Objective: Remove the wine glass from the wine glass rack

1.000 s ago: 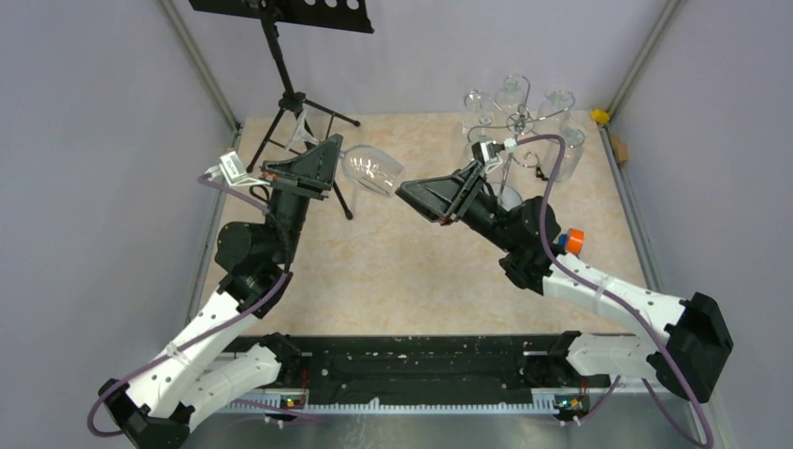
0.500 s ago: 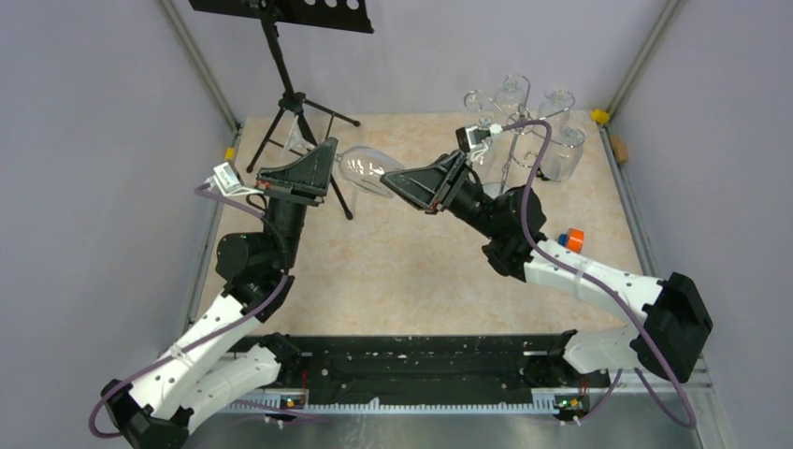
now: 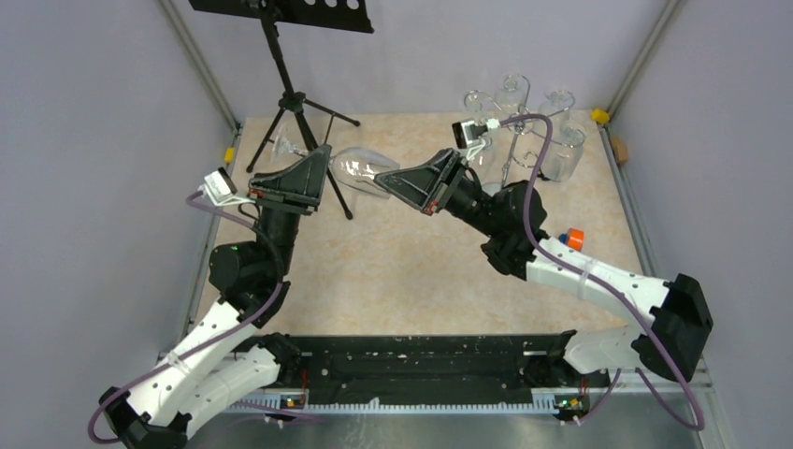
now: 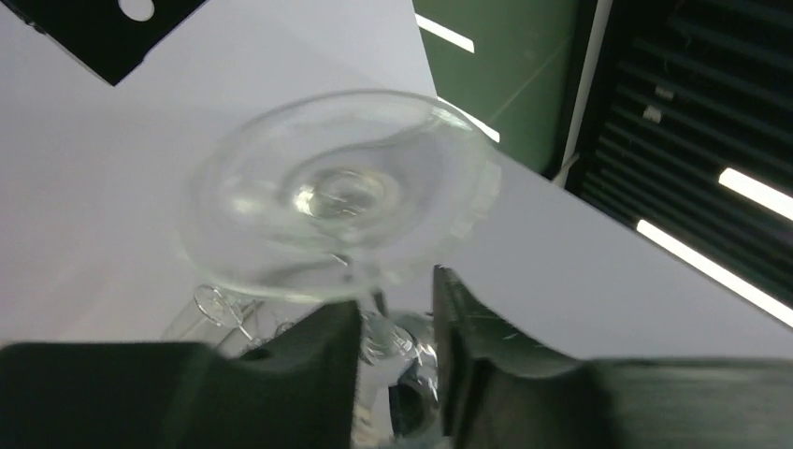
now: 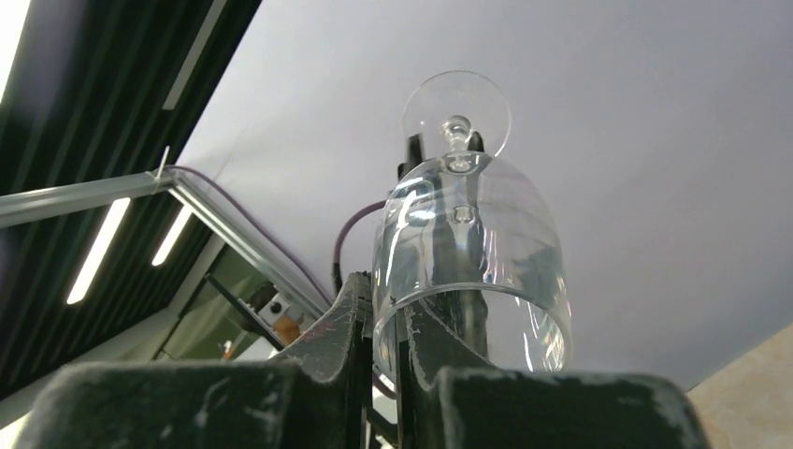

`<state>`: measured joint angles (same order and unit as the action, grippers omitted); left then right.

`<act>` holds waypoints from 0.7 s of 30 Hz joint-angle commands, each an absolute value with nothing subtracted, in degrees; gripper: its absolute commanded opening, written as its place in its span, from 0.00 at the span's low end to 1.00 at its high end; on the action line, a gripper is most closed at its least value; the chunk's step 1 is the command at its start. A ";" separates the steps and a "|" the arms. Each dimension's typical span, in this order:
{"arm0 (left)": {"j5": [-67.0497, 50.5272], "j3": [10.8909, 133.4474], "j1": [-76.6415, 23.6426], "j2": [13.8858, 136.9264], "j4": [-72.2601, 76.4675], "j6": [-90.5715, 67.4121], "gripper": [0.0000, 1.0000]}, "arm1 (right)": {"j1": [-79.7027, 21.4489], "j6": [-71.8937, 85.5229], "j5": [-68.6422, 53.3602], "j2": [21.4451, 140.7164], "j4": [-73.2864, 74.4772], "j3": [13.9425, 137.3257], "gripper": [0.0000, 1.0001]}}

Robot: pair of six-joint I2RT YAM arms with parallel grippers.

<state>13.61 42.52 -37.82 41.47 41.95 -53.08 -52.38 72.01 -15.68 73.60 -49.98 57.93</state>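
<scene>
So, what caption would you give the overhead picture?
Right gripper pinches a sideways wine glass by its rim, the stem inside the left gripper.

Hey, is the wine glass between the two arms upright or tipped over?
Tipped sideways, off the table: glass foot toward the left gripper, rim pinched by the right gripper.

the base of the wine glass rack (image 3: 510,148) is hidden by the right arm (image 3: 510,213); the music stand (image 3: 282,56) is cut off above; the wine glass (image 4: 337,196) foot is blurred.
</scene>
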 commanded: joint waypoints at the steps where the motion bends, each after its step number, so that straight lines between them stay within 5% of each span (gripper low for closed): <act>1: 6.67 43.76 -38.05 40.39 43.03 -49.75 0.43 | -52.77 65.40 -12.51 71.59 -45.76 62.30 0.00; 4: 6.20 43.80 -38.06 39.57 39.83 -49.25 0.61 | -52.75 61.94 -10.50 70.52 -42.06 63.04 0.00; 8: 7.80 41.99 -38.08 36.82 34.47 -48.64 0.72 | -52.75 54.49 -6.68 69.04 -34.01 65.08 0.00; 21: 22.80 45.08 -38.03 25.37 -9.46 -33.54 0.79 | -52.80 25.13 6.02 73.37 9.14 84.74 0.00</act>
<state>15.44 42.17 -37.89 26.02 6.90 -42.48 -52.71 38.26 2.24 71.22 -5.39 75.33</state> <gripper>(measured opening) 0.787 0.060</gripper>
